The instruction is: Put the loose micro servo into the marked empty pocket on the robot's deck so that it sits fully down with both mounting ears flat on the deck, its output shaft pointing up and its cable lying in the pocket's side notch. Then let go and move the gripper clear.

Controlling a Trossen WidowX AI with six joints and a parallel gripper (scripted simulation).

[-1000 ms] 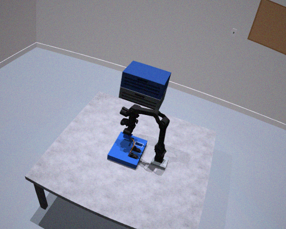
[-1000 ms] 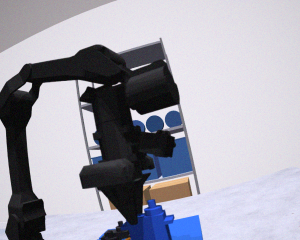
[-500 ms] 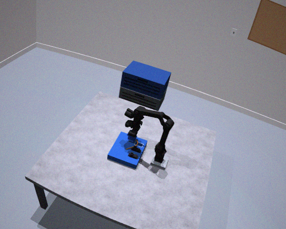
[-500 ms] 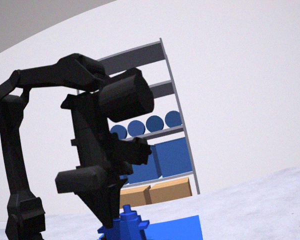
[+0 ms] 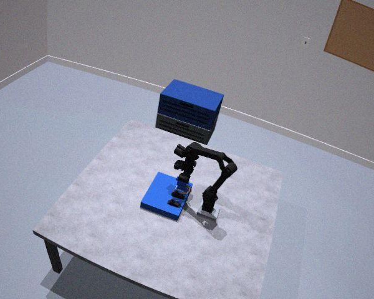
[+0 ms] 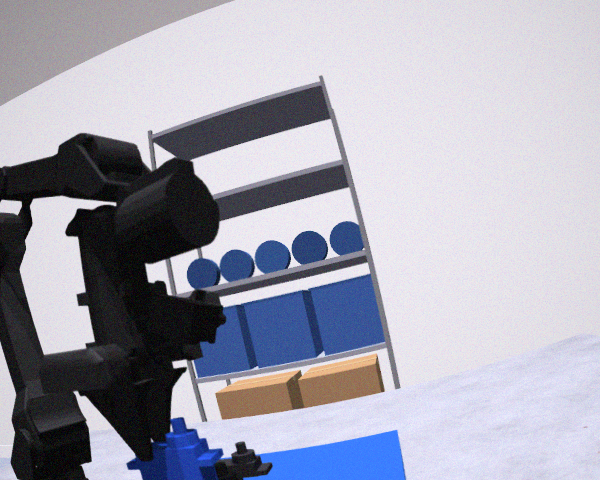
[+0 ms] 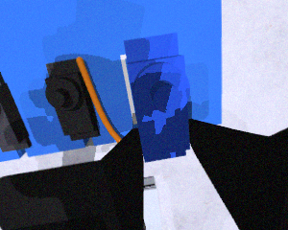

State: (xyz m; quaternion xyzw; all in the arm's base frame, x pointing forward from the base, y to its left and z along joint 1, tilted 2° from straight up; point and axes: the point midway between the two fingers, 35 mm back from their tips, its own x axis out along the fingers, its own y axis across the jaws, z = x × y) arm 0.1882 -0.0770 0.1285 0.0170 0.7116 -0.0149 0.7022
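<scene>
claw (image 7: 165, 136) clamped on servo (image 7: 159, 103)

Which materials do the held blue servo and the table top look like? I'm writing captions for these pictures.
Blue servo: looks like matte moulded plastic, uniform flat blue with blocky edges and no glints. Table top: looks like pale stone or concrete, a mottled grey-white surface, dull rather than glossy; it could equally be a printed laminate.

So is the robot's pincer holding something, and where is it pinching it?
Yes. The pincer is shut on the blue micro servo, squeezing its body from both sides at one end, over the blue deck.
</scene>
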